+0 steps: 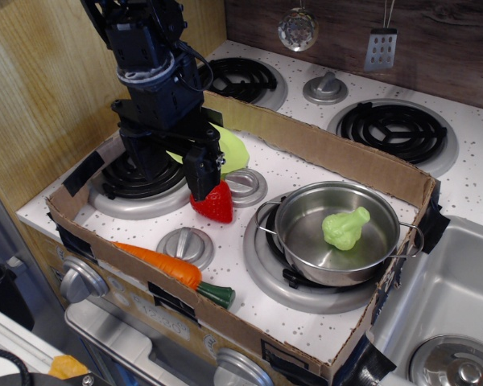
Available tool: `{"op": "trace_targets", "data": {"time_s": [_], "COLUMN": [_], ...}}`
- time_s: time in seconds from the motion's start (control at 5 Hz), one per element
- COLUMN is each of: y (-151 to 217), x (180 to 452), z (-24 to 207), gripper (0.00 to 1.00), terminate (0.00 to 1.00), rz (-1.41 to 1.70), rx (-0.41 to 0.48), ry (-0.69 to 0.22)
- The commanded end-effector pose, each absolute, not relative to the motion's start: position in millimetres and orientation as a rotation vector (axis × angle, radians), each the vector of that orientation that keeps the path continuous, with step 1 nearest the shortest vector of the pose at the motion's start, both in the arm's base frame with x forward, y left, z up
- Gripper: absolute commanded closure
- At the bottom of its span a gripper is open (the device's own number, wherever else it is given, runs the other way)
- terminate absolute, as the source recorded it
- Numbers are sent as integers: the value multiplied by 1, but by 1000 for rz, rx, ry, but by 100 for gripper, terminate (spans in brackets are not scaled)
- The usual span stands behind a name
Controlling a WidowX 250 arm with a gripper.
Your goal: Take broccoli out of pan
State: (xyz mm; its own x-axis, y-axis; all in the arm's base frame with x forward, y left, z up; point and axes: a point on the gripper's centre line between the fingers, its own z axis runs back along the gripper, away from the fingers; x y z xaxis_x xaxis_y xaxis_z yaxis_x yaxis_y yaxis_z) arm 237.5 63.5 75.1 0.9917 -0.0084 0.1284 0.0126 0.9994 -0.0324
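White speckled stovetop [306, 173], broccoli [345, 227] inside pan [306, 211] on front burner [262, 273]

a single view looks down at a steep angle from above the toy stove's front edge, facing toward the back wall at 12 o'clock. it sits fairly near: the cardboard tray [322, 145] fills most of the frame, tilted so its long sides run from 10 to 4 o'clock. the robot arm [149, 72] enters at 11 o'clock, the pan [306, 213] lies toward 4 o'clock, the sink [467, 281] at the 4 o'clock corner.
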Motion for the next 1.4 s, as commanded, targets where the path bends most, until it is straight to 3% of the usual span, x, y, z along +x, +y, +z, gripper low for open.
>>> {"op": "trace_targets", "data": {"time_s": [0.0, 0.2, 0.6, 0.8, 1.2], "y": [63, 59, 17, -14, -61], "x": [238, 240, 270, 292, 316], "z": [75, 102, 147, 139, 114], "gripper": [0, 0, 0, 0, 0], "terminate": [0, 0, 0, 0, 0], "rz": [-11, 26, 203, 250, 298], "rx": [-33, 18, 0, -29, 46], "ry": [-129, -137, -138, -138, -159]}}
